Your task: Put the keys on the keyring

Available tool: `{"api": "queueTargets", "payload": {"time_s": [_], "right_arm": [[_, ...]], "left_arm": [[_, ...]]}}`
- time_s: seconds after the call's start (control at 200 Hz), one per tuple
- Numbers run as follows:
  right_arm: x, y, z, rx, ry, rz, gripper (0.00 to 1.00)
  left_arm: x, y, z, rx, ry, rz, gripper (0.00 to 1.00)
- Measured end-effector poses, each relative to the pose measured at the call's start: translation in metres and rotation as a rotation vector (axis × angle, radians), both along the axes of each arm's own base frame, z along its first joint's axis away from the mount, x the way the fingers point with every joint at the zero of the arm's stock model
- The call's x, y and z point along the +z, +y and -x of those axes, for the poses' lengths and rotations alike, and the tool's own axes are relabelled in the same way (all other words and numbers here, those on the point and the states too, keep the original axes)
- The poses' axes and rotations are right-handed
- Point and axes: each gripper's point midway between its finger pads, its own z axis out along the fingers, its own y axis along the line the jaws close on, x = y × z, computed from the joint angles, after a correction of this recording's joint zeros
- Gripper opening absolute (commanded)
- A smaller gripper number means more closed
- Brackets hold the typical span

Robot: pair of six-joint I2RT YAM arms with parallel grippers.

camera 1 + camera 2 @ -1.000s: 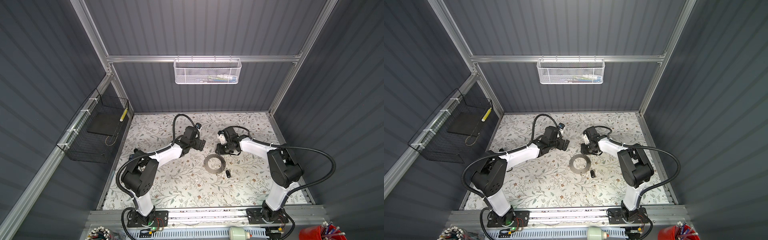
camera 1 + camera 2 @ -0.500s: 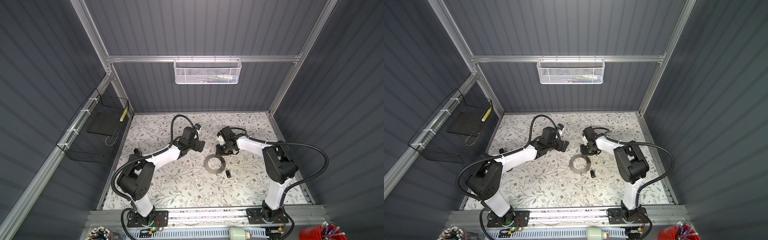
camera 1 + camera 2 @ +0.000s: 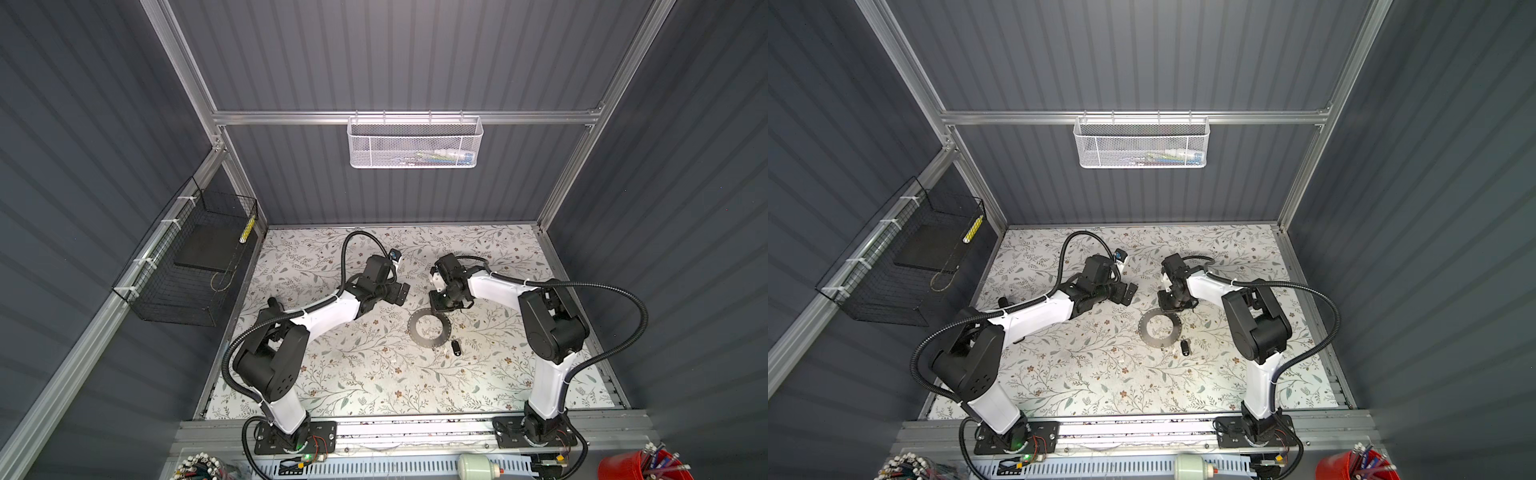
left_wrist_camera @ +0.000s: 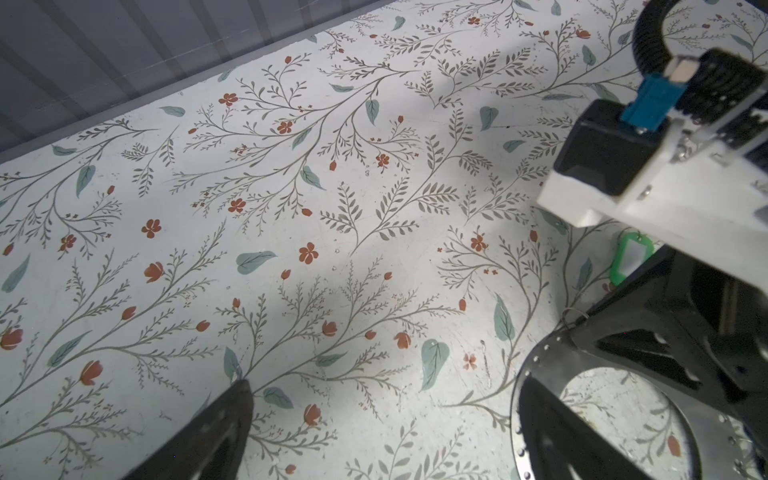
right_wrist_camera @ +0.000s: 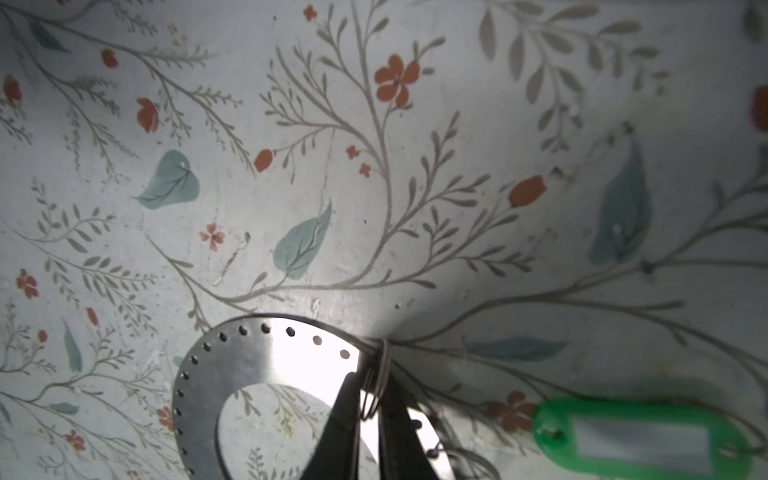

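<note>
Nearest the front edge of the floral-printed white desk (image 3: 353, 374), a little right of its middle, lies a small key with a black oval plastic head (image 3: 456, 346) (image 3: 1185, 347). Its blade is too small to make out in both top views. The key sits just beside the near right rim of the flat grey metal keyring plate (image 3: 412, 329) (image 3: 1143, 329). This plate lies about midway between the desk's front and back edges, and it has a large central hole and a row of tiny holes along its rim.

At the plate's far rim the right gripper (image 5: 371, 388) (image 3: 441, 306) points down onto it. In the right wrist view its two black fingers (image 5: 347, 419) stand almost together, pinched on a small wire loop (image 5: 377, 376) that threads one of the rim holes.

Just beside that loop, off the plate and flat on the desk, lies the bright-green translucent plastic key tag (image 5: 640, 440) (image 4: 631, 257) with a pale label window. Thin wires run between loop and tag, but I cannot tell whether they join the two. In both top views the tag is hidden under the right arm.

Slightly further back and to the left, the left gripper (image 4: 386, 384) (image 3: 397, 293) hovers with its jaws spread wide and empty. In its wrist view one finger is above the plate's rim and the other over bare desk.

On the back wall hangs a white mesh basket (image 3: 415, 143).
</note>
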Motion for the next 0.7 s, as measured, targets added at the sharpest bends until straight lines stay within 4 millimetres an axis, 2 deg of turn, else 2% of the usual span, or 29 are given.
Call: {"api": "queueTargets", "payload": {"time_s": [0.24, 0.38, 0.545, 0.59, 0.7], "right_arm": [[0.001, -0.002, 0.005, 0.047, -0.005, 0.045, 0.03], [0.009, 0.0, 0.008, 0.121, -0.03, 0.056, 0.0], [0.05, 0.009, 0.017, 0.29, -0.146, 0.014, 0.0], [0.063, 0.013, 0.022, 0.343, -0.185, -0.006, 0.0], [0.093, 0.021, 0.037, 0.478, -0.272, -0.066, 0.0]], "left_arm": [[0.002, 0.003, 0.003, 0.003, -0.005, 0.0, 1.0], [0.015, 0.012, 0.01, 0.012, -0.034, 0.0, 0.99], [0.035, 0.017, 0.015, 0.002, -0.077, 0.0, 0.97], [0.039, 0.019, 0.017, -0.003, -0.087, -0.002, 1.0], [0.045, 0.029, 0.027, -0.009, -0.124, -0.011, 0.99]]}}
